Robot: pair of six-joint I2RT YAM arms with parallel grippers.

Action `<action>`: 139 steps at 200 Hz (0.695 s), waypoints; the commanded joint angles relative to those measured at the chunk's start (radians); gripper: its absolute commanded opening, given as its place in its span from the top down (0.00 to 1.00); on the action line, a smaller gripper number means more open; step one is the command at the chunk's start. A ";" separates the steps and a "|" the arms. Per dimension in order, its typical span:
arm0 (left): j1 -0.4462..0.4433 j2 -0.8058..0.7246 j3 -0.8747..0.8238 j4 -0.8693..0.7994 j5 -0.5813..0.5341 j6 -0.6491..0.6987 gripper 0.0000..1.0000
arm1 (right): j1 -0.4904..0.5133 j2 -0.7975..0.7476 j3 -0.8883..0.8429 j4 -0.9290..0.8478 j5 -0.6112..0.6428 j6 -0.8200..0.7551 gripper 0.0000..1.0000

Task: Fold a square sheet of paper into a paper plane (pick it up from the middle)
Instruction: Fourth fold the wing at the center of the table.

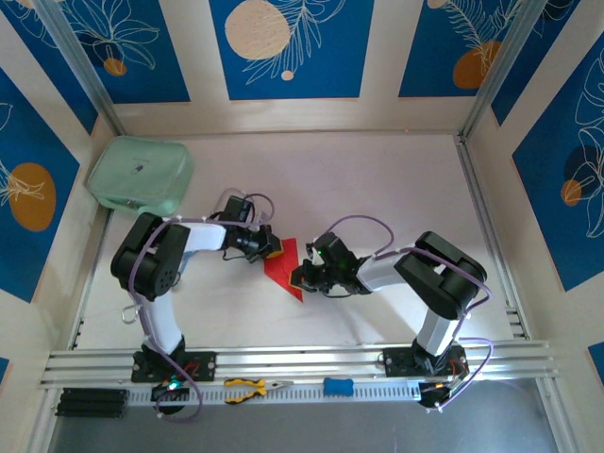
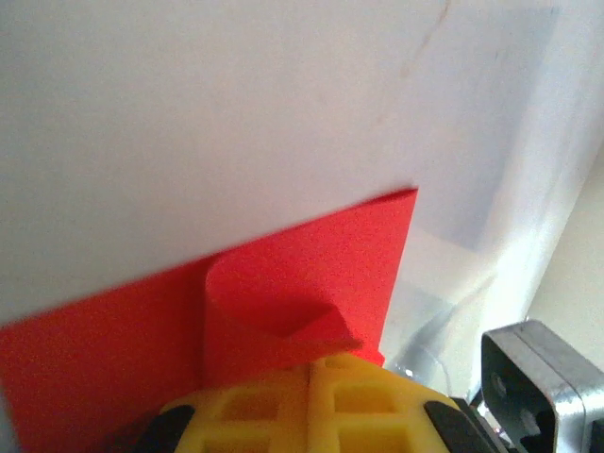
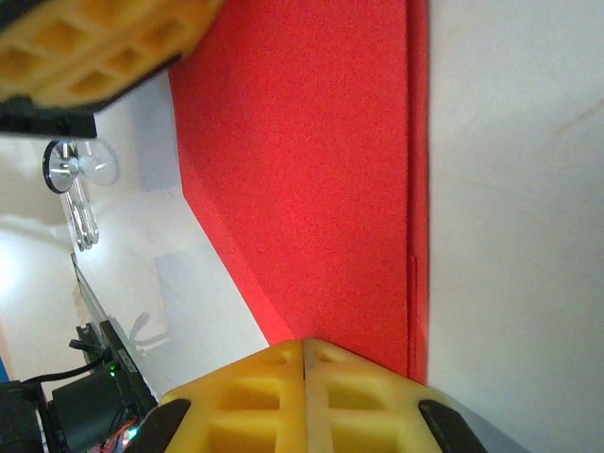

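Pressing a crease into the paper (image 1: pixel 286 267) at tabletop (image 1: pixel 377 179) centre, left claw (image 1: pixel 269 247) closed on the paper, right claw (image 1: pixel 304 276) clenched empty, tips bearing on opposite edges. Looks mid-fold, a flap (image 2: pixel 255 302) curling under the left tip. Calls next for sliding along the crease without dragging the sheet.

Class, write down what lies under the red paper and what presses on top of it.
The red paper lies on the white table. The left gripper and right gripper, fingers shut, touch it from above. The table directly beneath the sheet is hidden.
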 commanded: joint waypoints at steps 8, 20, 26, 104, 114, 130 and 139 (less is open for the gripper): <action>0.066 0.039 0.064 -0.015 -0.164 0.059 0.98 | 0.001 0.037 -0.071 -0.246 -0.011 -0.027 1.00; 0.075 0.043 0.082 -0.039 -0.176 0.068 0.97 | -0.002 0.040 -0.070 -0.245 -0.016 -0.030 1.00; 0.078 0.046 0.089 -0.047 -0.180 0.071 0.98 | -0.002 0.039 -0.071 -0.245 -0.018 -0.033 1.00; 0.101 -0.007 0.092 -0.065 -0.157 0.069 0.95 | -0.028 0.041 -0.066 -0.254 -0.076 -0.086 1.00; 0.101 -0.047 0.092 -0.084 -0.166 0.073 0.92 | -0.035 0.036 -0.060 -0.265 -0.077 -0.096 1.00; 0.099 -0.112 0.092 -0.121 -0.179 0.084 0.88 | -0.045 0.031 -0.053 -0.275 -0.082 -0.106 1.00; 0.091 -0.148 0.086 -0.132 -0.179 0.089 0.88 | -0.051 0.030 -0.053 -0.274 -0.083 -0.108 1.00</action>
